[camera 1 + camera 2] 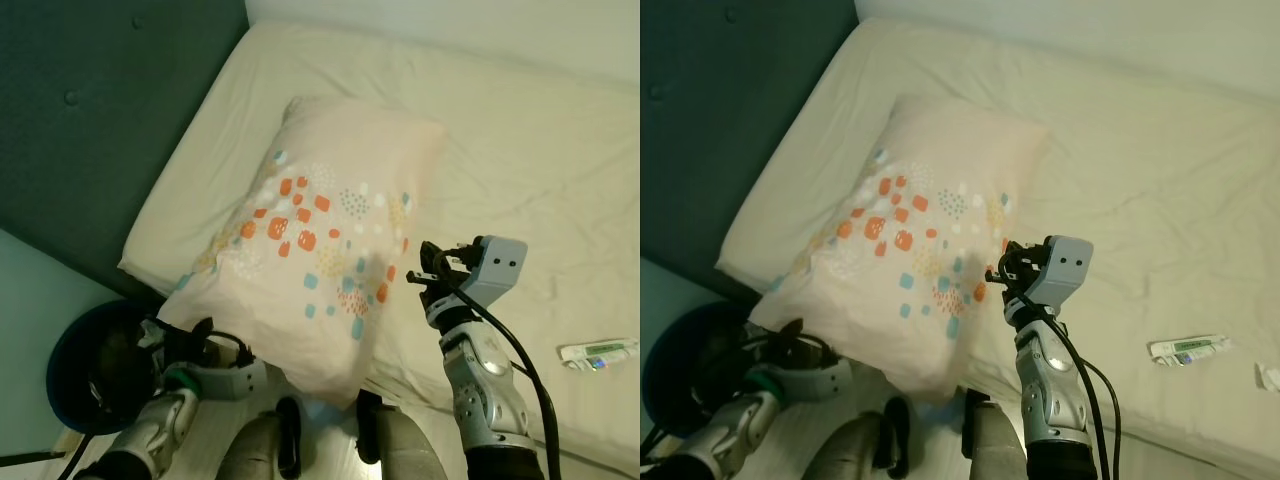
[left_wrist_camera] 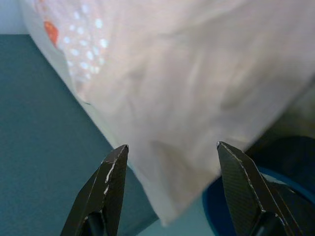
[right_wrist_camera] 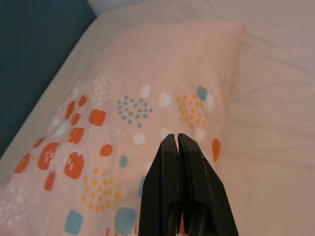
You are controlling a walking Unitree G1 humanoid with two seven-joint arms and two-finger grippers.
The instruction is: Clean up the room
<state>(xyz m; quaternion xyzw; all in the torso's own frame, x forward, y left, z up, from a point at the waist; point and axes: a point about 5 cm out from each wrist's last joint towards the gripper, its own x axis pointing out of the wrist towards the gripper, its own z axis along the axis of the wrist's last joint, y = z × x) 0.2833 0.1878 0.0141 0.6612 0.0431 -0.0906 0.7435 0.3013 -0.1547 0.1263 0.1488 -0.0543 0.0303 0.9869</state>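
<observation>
left gripper (image 2: 170,189) fingers spread below pillow (image 1: 320,235) edge | right gripper (image 3: 180,187) fingers closed, empty, above pillow | step: straightening pillow on bed (image 1: 520,160) | next: probably grasp overhanging corner

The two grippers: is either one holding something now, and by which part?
Nothing is held. The left gripper has open fingers near the pillow's overhanging corner; the right gripper is shut, empty, above it.

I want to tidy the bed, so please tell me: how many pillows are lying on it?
1. The pale pink pillow with orange and blue spots lies on the cream bed sheet, by the dark teal headboard, its near end overhanging the edge. Others may lie outside the picture.
</observation>
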